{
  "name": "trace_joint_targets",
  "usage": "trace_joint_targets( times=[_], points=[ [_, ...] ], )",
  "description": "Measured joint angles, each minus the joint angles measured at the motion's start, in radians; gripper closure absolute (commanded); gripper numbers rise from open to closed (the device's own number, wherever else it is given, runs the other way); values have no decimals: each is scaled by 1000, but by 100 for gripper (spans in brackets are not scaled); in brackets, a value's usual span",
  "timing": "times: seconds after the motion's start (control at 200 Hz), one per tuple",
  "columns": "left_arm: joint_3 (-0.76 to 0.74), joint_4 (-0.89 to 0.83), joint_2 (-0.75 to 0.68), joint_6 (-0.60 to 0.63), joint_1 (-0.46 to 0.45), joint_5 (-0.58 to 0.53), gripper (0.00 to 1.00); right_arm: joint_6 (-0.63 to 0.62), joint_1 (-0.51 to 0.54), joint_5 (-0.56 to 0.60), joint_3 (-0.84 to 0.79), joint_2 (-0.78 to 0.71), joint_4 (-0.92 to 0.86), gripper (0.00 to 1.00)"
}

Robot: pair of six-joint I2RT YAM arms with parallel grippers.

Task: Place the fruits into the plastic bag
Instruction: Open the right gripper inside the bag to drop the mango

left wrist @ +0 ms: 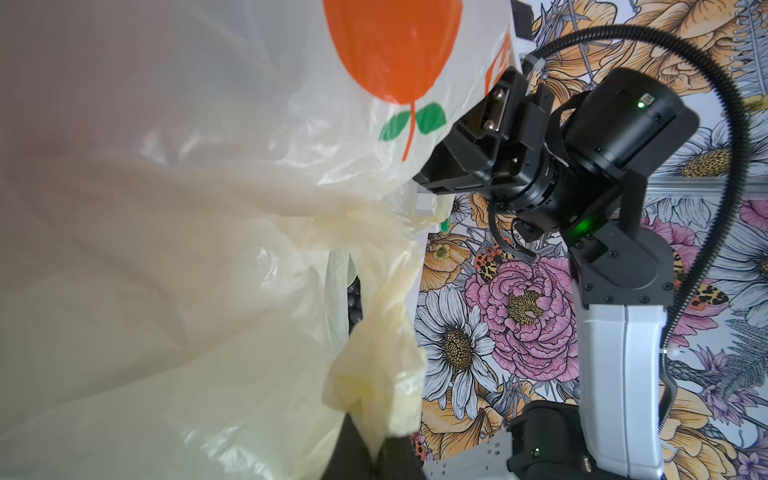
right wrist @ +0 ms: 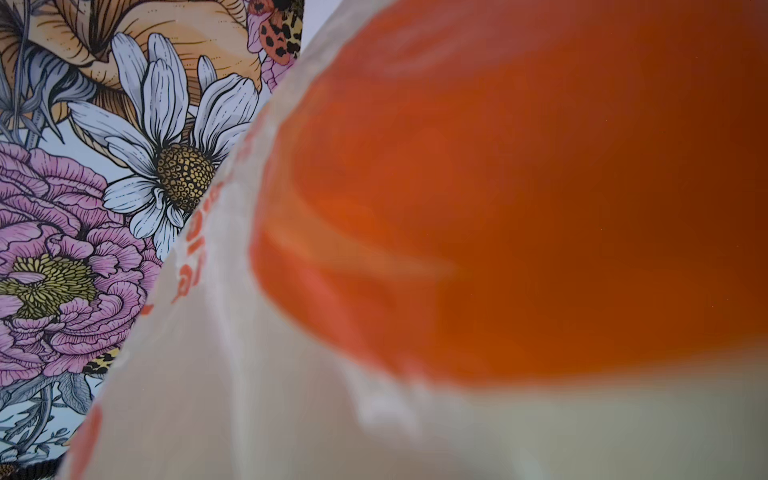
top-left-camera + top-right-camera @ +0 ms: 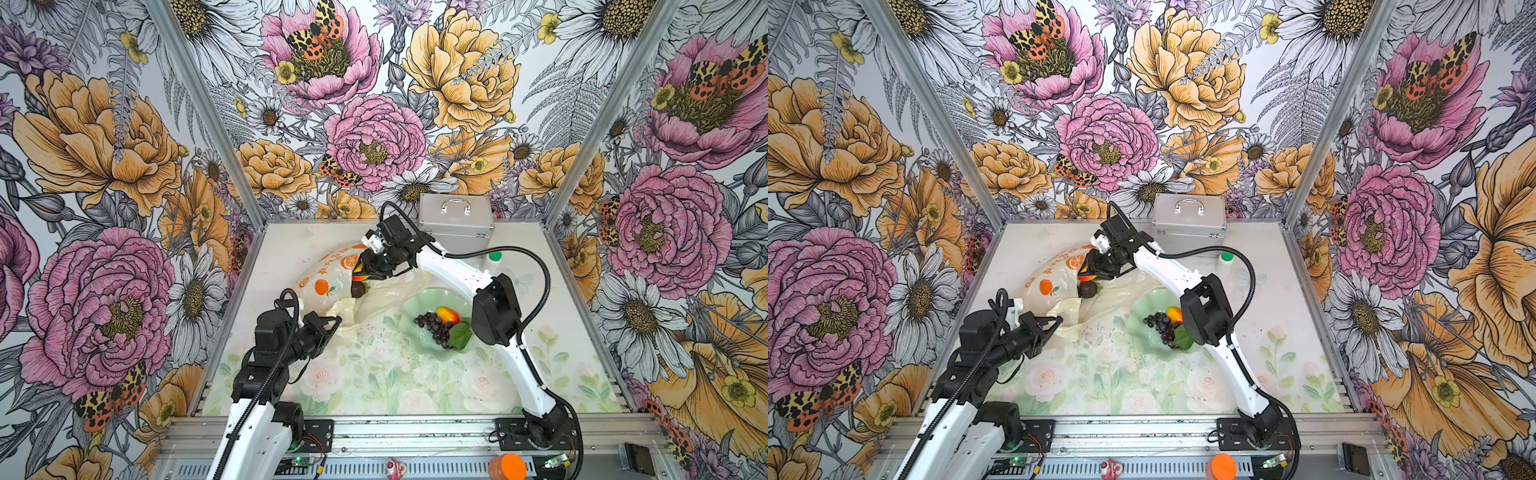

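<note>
The left gripper (image 3: 333,322) is clamped on the bag (image 3: 320,272). A fruit (image 3: 359,276) sits at the right gripper (image 3: 368,270) tips; whether it is gripped is unclear.

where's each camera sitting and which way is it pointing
top views: high over the front edge, looking down and back at the table; both arms show, left gripper pinching the plastic bag, right gripper at its mouth
left wrist: on the left arm, facing into the bag; a sliver of its own gripper shows, plus the right arm
right wrist: pressed against the bag's blurred orange print; no robot part shows
shared: both wrist views see the bag; both top views nearly match
</note>
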Motion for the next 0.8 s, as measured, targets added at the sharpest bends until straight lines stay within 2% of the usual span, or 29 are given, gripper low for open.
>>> trace_joint_targets(
  times=[0.185,0.295,0.796],
  points=[
    [0,1,-1,2,0,2,100,21,27,-21,26,20,2,36],
    [0,1,-6,2,0,4,100,23,34,-25,26,20,2,33],
    [-13,1,-38,2,5,16,100,21,32,-16,-53,16,5,33]
  ],
)
